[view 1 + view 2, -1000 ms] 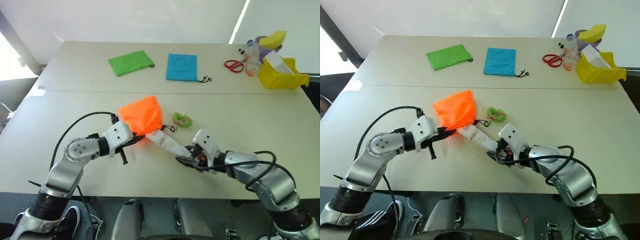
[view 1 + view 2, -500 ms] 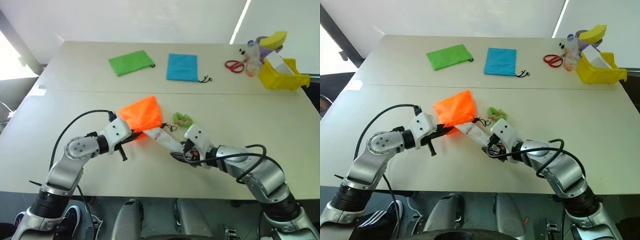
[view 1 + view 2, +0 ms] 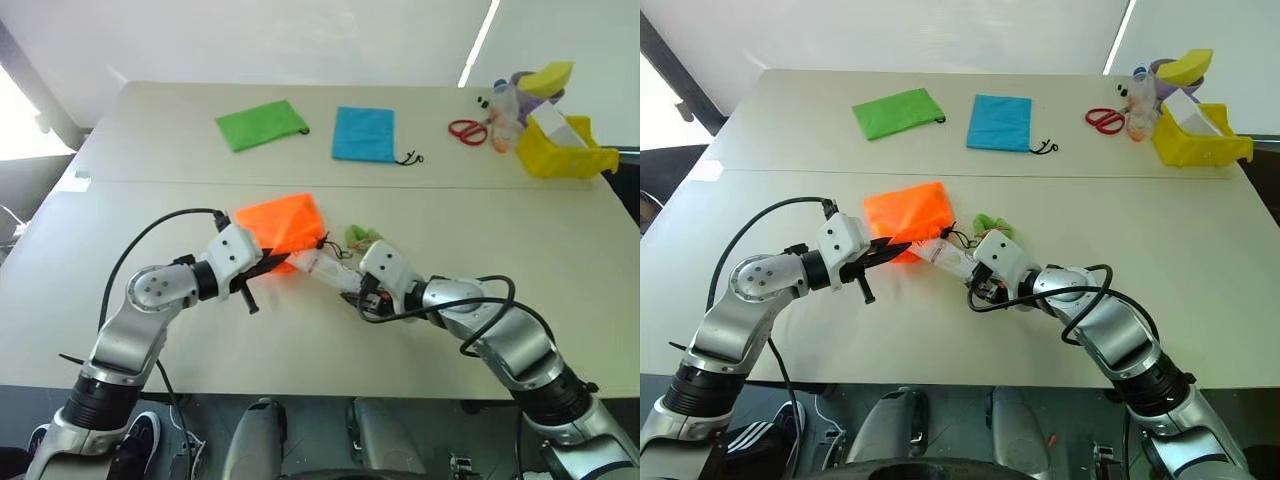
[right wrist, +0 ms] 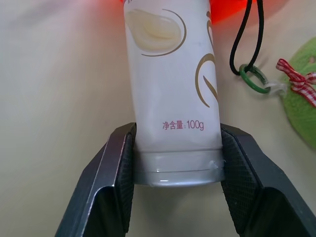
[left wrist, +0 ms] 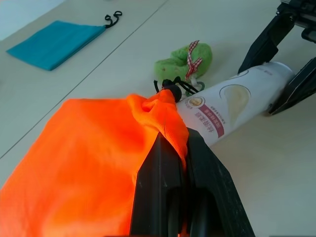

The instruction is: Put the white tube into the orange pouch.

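L pincer [image 5: 183, 148] pinches rim of bright orange fabric pouch [image 3: 285, 222]; R pincer [image 4: 174, 173] grips round end of soft white squeeze tube [image 4: 168, 74]. Other end at pouch mouth, most of tube outside; insertion barely begun, judged approx.

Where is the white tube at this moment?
In the left eye view, the white tube lies at the table's near middle, its far end at the orange pouch, its near end gripped by the right end effector, beside the green tab.

white tube [image 4: 168, 84] printed "净含量:100g"
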